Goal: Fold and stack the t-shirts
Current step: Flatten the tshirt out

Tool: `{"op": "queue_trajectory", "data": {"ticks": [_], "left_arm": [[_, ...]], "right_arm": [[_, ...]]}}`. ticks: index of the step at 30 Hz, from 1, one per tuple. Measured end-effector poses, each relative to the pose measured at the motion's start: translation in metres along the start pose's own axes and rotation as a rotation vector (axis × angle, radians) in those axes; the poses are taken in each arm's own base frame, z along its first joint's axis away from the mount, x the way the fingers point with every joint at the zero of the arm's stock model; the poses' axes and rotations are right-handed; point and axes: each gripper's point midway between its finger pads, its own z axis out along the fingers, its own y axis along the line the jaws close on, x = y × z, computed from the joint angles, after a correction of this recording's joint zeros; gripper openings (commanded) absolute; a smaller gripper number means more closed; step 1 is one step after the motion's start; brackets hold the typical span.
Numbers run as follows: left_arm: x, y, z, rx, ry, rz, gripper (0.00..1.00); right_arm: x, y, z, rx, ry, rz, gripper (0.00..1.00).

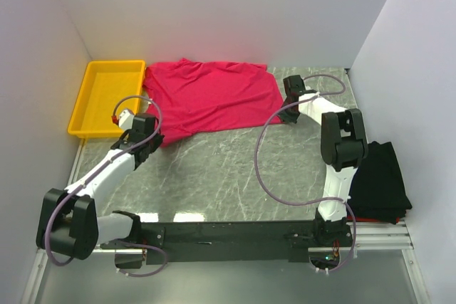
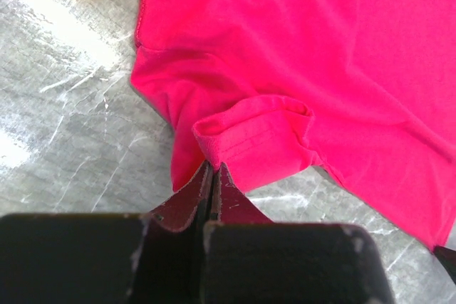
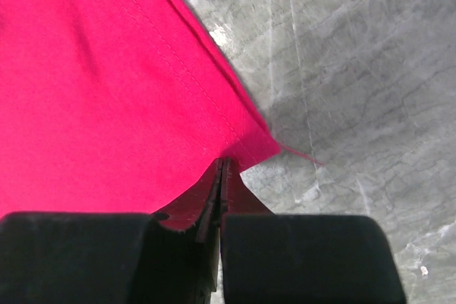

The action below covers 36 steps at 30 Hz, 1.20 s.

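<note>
Your left gripper (image 2: 212,170) has its jaws pressed fully together, no gap between them, and they pinch the crimson-pink t-shirt (image 1: 206,97) at the near-left corner of the cloth, just beside a short sleeve whose cuff is curled up into a small roll ahead of the tips. The cloth rises into the tips there, and the inner faces of the fingers (image 2: 187,204) glow pink from it. Your right gripper (image 3: 222,164) is closed just as tightly, its jaws meeting on the stitched hem of the same shirt right at a pointed corner, with a loose thread trailing off that corner onto the stone. From above you can see the shirt spread roughly flat across the far middle of the grey marbled table (image 1: 221,169), rumpled along its far edge, its left side touching the yellow tray (image 1: 80,108) that sits in the far-left corner. The two arms hold opposite near corners of it, the left one at the left end and the right one at the right end. The black t-shirt (image 1: 381,179) lies in a dark heap at the right edge of the table, beside the right arm's base and well apart from both grippers.
</note>
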Motion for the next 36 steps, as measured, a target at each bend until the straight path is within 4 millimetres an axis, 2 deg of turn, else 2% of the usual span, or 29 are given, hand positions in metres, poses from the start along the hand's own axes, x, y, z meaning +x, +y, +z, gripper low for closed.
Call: {"op": "queue_trajectory", "data": {"ticks": [7, 10, 11, 14, 17, 24, 36], "left_arm": [[-0.009, -0.006, -0.017, 0.048, -0.020, -0.011, 0.01], [-0.013, -0.008, -0.024, 0.069, -0.032, -0.016, 0.01], [-0.014, -0.009, -0.026, 0.075, -0.035, -0.015, 0.01], [-0.015, -0.008, -0.031, 0.080, -0.038, -0.014, 0.01], [-0.013, -0.002, -0.034, 0.078, -0.036, -0.013, 0.01], [-0.009, 0.006, -0.037, 0.067, -0.028, -0.009, 0.01], [-0.011, 0.007, -0.042, 0.083, -0.037, -0.015, 0.01]], "right_arm": [[0.004, -0.002, 0.002, 0.002, 0.005, -0.001, 0.00], [0.009, -0.007, 0.001, 0.006, 0.017, -0.003, 0.13], [0.009, -0.008, 0.000, 0.009, 0.019, -0.005, 0.21], [0.007, -0.010, -0.001, 0.011, 0.013, -0.012, 0.36], [0.007, -0.011, -0.001, 0.014, 0.011, -0.015, 0.43], [0.012, -0.018, -0.005, 0.021, 0.008, -0.013, 0.45], [0.006, -0.013, -0.001, -0.017, -0.039, 0.025, 0.47]]}}
